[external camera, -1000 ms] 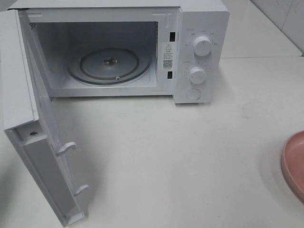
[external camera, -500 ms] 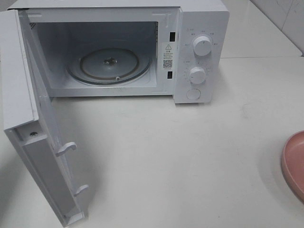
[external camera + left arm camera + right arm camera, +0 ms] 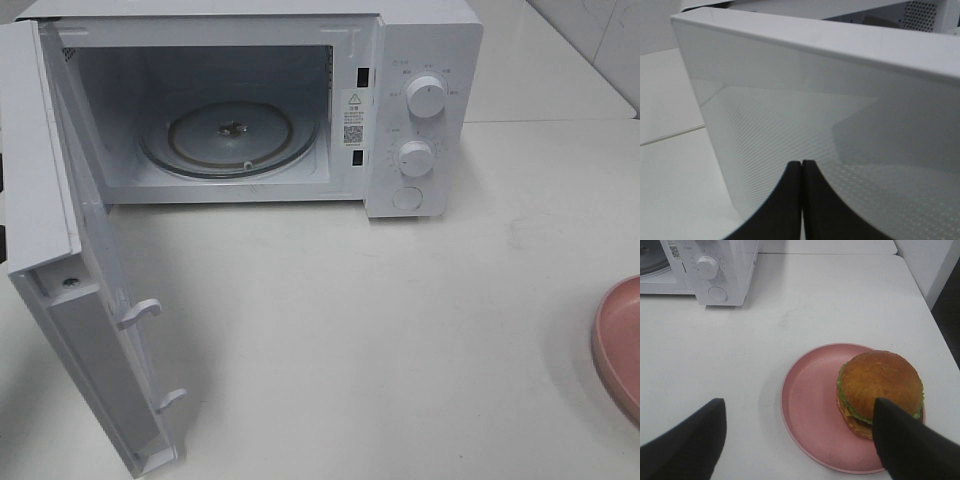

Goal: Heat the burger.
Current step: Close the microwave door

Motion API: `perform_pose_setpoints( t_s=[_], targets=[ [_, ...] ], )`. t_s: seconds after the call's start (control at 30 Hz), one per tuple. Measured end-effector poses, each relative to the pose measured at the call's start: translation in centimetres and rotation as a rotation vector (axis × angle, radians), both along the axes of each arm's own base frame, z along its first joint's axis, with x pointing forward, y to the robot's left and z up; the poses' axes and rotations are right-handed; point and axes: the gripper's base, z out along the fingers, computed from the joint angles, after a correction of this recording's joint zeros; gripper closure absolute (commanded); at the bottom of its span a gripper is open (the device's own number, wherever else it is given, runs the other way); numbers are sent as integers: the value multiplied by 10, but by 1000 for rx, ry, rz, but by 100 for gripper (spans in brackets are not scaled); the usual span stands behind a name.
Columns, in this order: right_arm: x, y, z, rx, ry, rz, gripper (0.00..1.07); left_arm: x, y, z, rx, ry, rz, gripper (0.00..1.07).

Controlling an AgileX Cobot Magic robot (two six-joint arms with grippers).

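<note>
Only the left gripper has moved since the earlier frames. Left gripper (image 3: 802,200) is closed empty beside the open microwave door (image 3: 815,115). Right gripper (image 3: 800,440) is spread wide above the upright burger (image 3: 881,390), seated bun-up on the pink plate (image 3: 810,410).

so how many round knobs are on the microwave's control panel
2. The upper knob sits near the top of the panel, the lower knob directly under it. Below them is a flat round button, not a knob. None look hidden.

I see the microwave door (image 3: 60,250) swung open at nine o'clock; the cavity (image 3: 230,120) mouth stands unblocked.
</note>
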Motion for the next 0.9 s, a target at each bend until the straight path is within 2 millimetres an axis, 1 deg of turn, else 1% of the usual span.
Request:
perform_pose_setpoints(
  t_s=[0.1,0.17,0.37,0.43,0.63,0.7,0.73,0.8,0.83,0.87,0.9],
  targets=[
    [0,0,0,0,0,0,31,4,-4,-2,-24,4,-39,107],
    [0,0,0,0,0,0,31,13,-6,-4,-50,19,-47,107],
    [0,0,0,0,0,0,31,20,-16,-5,-57,21,-84,107],
    [0,0,0,0,0,0,31,23,-31,-8,-75,32,-117,107],
    [0,0,0,0,0,0,31,25,-40,-11,-101,41,-92,107],
    [0,0,0,0,0,0,31,29,-52,-14,-103,46,-96,107],
    [0,0,0,0,0,0,31,29,-52,-14,-103,46,-96,107],
    [0,0,0,0,0,0,31,35,-62,-14,-124,49,-92,107],
    [0,0,0,0,0,0,31,35,-62,-14,-124,49,-92,107],
    [0,0,0,0,0,0,31,40,-69,-12,-134,40,-98,107],
    [0,0,0,0,0,0,31,40,-69,-12,-134,40,-98,107]
  ],
)
